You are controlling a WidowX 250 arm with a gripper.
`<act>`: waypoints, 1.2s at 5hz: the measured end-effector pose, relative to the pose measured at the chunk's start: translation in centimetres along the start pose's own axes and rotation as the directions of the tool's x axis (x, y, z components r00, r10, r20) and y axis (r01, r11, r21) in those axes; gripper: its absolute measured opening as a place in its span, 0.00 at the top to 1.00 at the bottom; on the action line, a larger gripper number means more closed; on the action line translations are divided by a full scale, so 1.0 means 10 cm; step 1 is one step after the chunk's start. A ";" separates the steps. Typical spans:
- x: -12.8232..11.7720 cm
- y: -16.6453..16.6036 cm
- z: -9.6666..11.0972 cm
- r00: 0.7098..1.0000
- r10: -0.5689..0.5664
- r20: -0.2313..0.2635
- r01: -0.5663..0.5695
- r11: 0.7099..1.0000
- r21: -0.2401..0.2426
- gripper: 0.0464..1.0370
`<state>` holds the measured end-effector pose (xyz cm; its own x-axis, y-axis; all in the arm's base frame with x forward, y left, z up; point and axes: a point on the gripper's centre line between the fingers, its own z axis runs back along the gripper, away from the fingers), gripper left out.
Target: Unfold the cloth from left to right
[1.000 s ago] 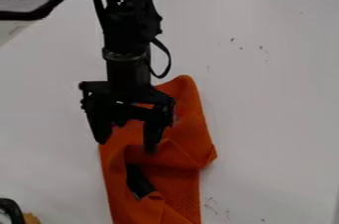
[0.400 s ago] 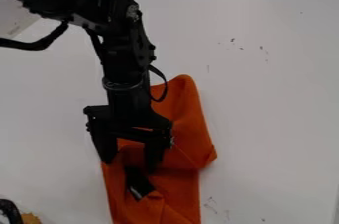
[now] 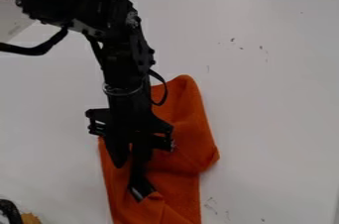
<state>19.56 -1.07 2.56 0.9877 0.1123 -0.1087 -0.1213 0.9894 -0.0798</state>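
Observation:
My gripper (image 3: 130, 162) points down over the left part of the orange cloth (image 3: 182, 134), its two fingers drawn close together with a narrow strip of orange between the tips. It is shut on the cloth near the left edge. Above and below the gripper the cloth lies in a long, folded shape, with a bulging corner on its right side and creases near the bottom. A black tag-like patch (image 3: 140, 188) lies on the cloth just below the fingertips. The arm and gripper cover the cloth's upper left part.
The white table (image 3: 271, 94) surrounds the cloth, with a few small dark marks to the right. At the bottom left corner are a black curved object (image 3: 10, 211) and a small tan piece (image 3: 29, 218).
The gripper has come down over the cloth, toward the bottom of the view, and its fingers have closed from wide apart. The cloth's right corner has shifted very slightly right.

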 end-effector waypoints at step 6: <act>0.34 -0.80 0.47 0.993 0.011 0.114 -0.007 0.999 -0.036 0.99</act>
<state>24.33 -8.16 7.47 0.9912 0.1326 0.0046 -0.1312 0.9847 -0.1143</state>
